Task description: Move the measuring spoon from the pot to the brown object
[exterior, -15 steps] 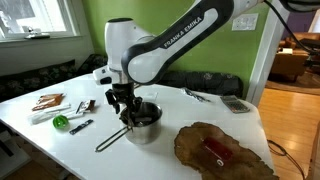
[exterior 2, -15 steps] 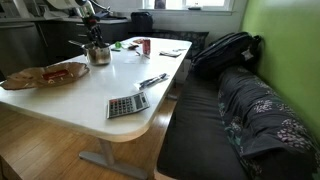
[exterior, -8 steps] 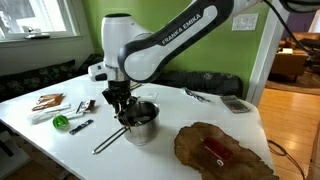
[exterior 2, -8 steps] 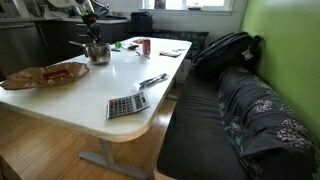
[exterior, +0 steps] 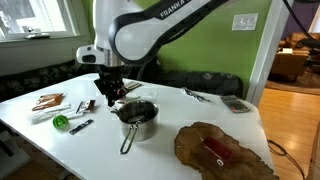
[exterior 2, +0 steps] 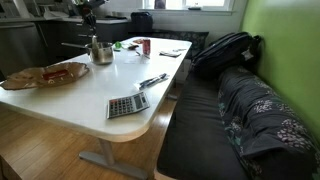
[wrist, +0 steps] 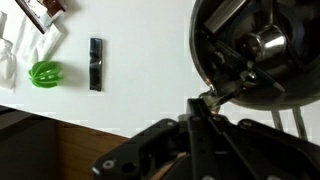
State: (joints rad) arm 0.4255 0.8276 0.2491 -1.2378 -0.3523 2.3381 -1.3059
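Above the shiny steel saucepan (exterior: 138, 118), the gripper (exterior: 110, 97) seems clamped on the slim silvery measuring spoon (wrist: 222, 90). The wavy brown slab (exterior: 220, 150) by the table's edge awaits.

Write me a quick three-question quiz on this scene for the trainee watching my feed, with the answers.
1. True or false: a flat red block lies on the brown object.
2. Where is the gripper? A) resting on the brown object; B) raised above the table, near the pot; C) deep inside the pot.
3. Fill in: in the wrist view, the gripper's tips appear to meet on the pale handle of the ____.

Key: 1. True. 2. B. 3. measuring spoon.
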